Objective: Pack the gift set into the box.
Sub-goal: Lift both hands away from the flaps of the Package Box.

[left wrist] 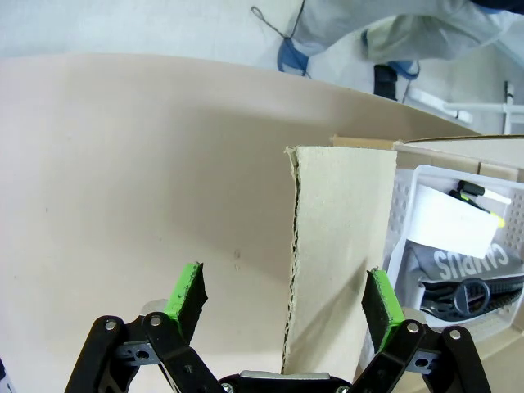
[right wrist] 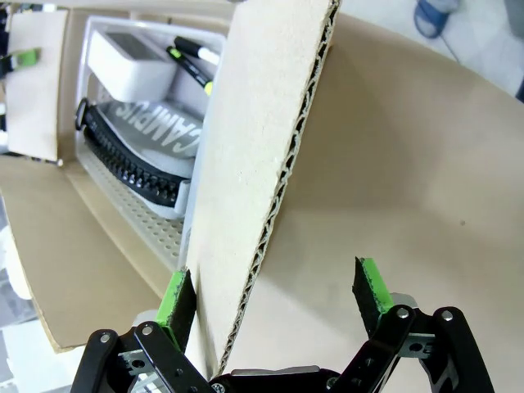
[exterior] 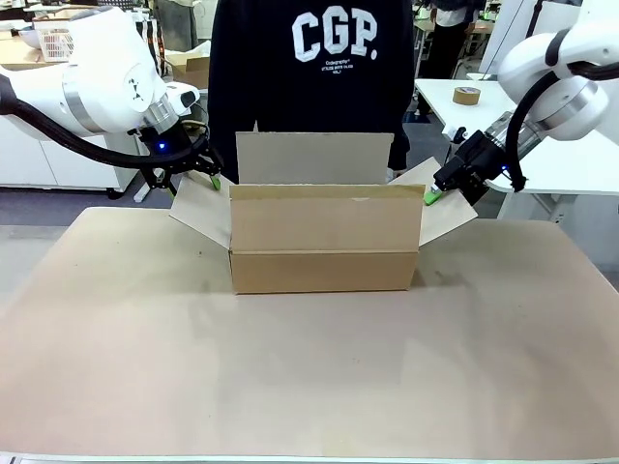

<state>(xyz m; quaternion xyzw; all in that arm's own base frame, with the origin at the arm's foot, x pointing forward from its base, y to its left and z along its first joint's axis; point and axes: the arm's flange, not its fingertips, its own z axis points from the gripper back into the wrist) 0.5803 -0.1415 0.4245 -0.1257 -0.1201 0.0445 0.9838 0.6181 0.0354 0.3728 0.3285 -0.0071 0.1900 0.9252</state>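
Beige table [exterior: 309, 387]. Person in black sweatshirt [exterior: 280, 87] with white "CGP." print stands at the far side. Brown tape roll [exterior: 467, 95] sits on white side table [exterior: 435, 104], back right.

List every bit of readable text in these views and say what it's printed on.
"CGP." - on the person's dark sweatshirt.
Small print beneath it - too small to read.
"CAMPUS" - on the grey item lying in the white basket inside the box.
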